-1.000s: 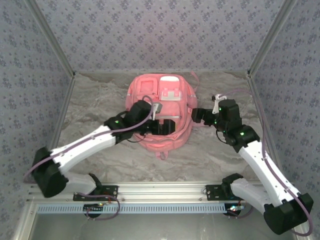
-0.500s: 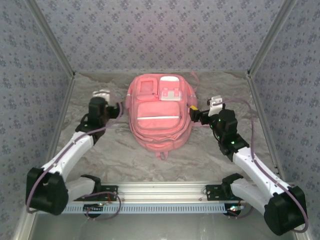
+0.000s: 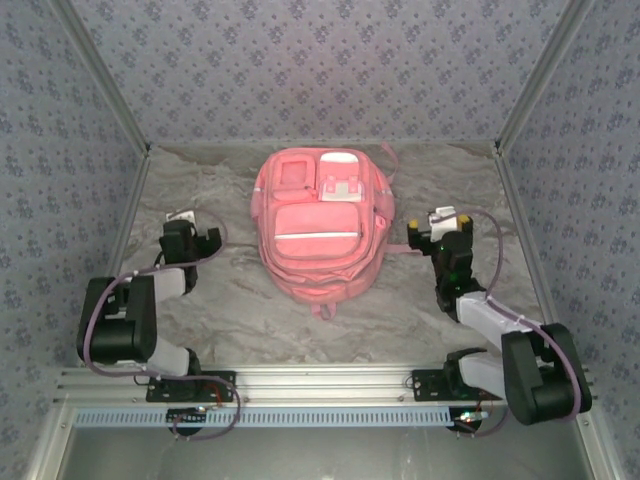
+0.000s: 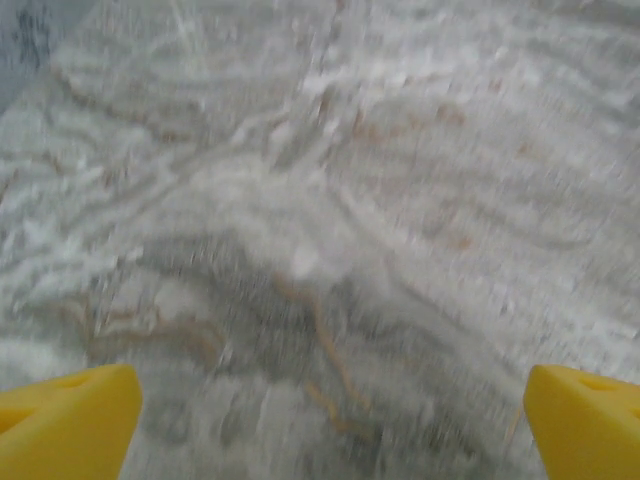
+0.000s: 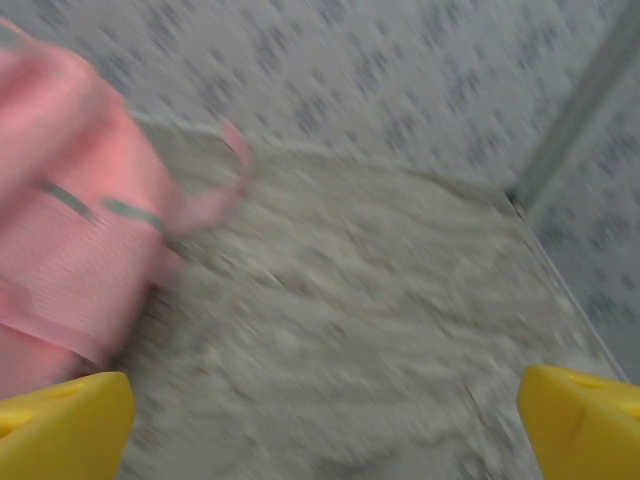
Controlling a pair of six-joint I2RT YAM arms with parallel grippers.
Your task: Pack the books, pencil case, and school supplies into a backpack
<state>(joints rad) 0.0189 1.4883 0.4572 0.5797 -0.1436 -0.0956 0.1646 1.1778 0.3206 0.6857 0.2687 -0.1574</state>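
Marbled tabletop [image 3: 400, 310] wide around central backpack [image 3: 318, 230]

Left claw [image 4: 325, 430] jaws spread wide, yellow fingertips [image 4: 60, 425] well apart at the lower left and right. Grey-white marbled surface [image 4: 380, 180] with brownish veins between and beyond them, blurred. Bluish patch [image 4: 25, 35] at the far-left edge, can't tell what.

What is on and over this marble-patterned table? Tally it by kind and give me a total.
Large soft pink backpack with white trim: 1
Two-finger grippers with yellow fingertips, both open: 2 (left gripper, right gripper)
Total: 3
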